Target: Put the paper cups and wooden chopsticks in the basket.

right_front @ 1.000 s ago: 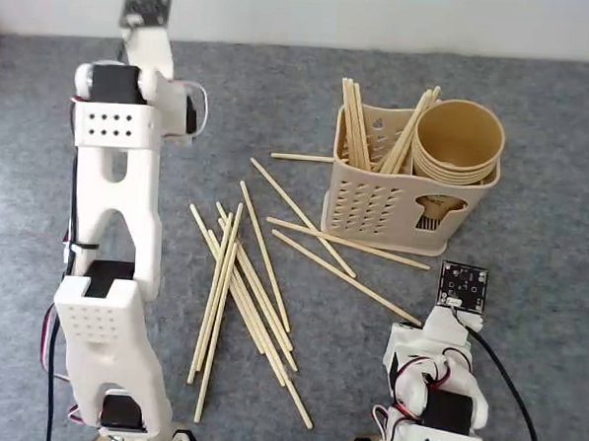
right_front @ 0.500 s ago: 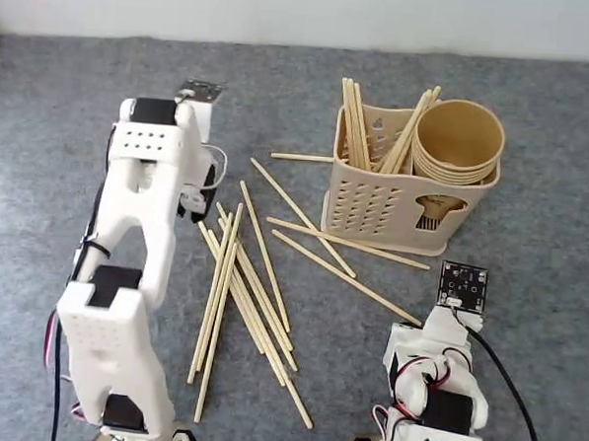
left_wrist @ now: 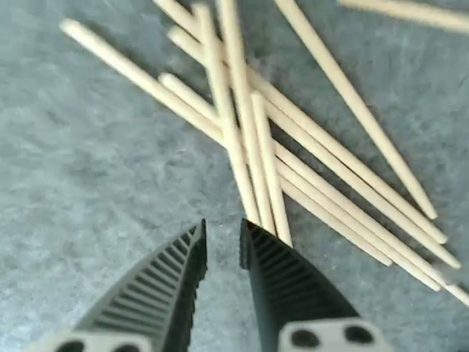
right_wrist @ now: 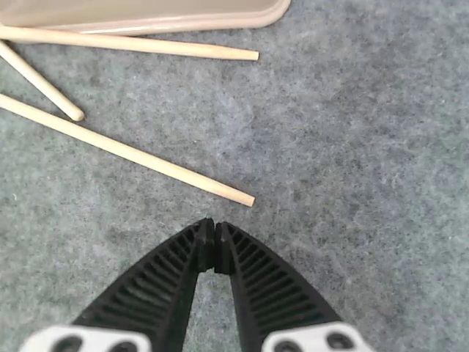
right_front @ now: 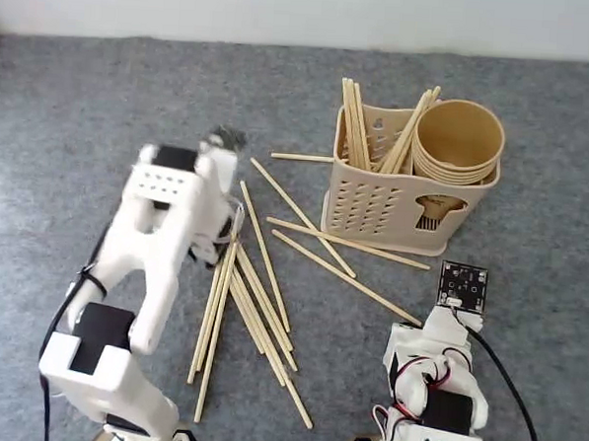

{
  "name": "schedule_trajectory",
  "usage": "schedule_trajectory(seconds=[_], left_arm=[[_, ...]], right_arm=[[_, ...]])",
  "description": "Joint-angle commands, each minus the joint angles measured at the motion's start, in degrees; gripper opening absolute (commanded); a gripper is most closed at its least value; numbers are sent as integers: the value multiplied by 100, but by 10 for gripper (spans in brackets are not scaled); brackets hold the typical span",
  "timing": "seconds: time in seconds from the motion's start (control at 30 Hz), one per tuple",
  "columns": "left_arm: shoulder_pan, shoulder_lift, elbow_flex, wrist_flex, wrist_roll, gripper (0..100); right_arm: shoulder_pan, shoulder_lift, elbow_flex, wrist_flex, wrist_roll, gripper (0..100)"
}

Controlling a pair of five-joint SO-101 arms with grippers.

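Wooden chopsticks lie scattered beside the basket, which already holds the paper cups and several sticks. The left gripper has swung down over the pile, jaws narrowly parted and empty, seemingly poised for a pick. The right gripper sits before the basket, closed on nothing.

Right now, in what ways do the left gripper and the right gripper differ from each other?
1. The left gripper has a narrow gap between its jaws; the right gripper is shut, with its tips touching.
2. The left gripper hangs at the edge of the crossed chopsticks; the right gripper is over bare mat, just short of the end of a single chopstick.
Shared: both are black and ribbed, and both hold nothing.
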Motion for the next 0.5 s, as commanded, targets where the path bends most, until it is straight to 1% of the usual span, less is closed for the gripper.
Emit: schedule_trajectory(seconds=[0.0, 0.07, 0.23, 0.3, 0.47], left_arm=[[220, -378, 426, -545, 9, 94], [281, -369, 593, -809, 18, 94], [501, -325, 796, -1169, 132, 94], [501, -316, 892, -1451, 290, 94], [457, -316, 1235, -1952, 316, 95]], right_arm=[[13, -13, 0, -127, 0, 9], [13, -13, 0, -127, 0, 9], [13, -13, 0, -127, 0, 9], [13, -13, 0, -127, 0, 9], [13, -13, 0, -127, 0, 10]])
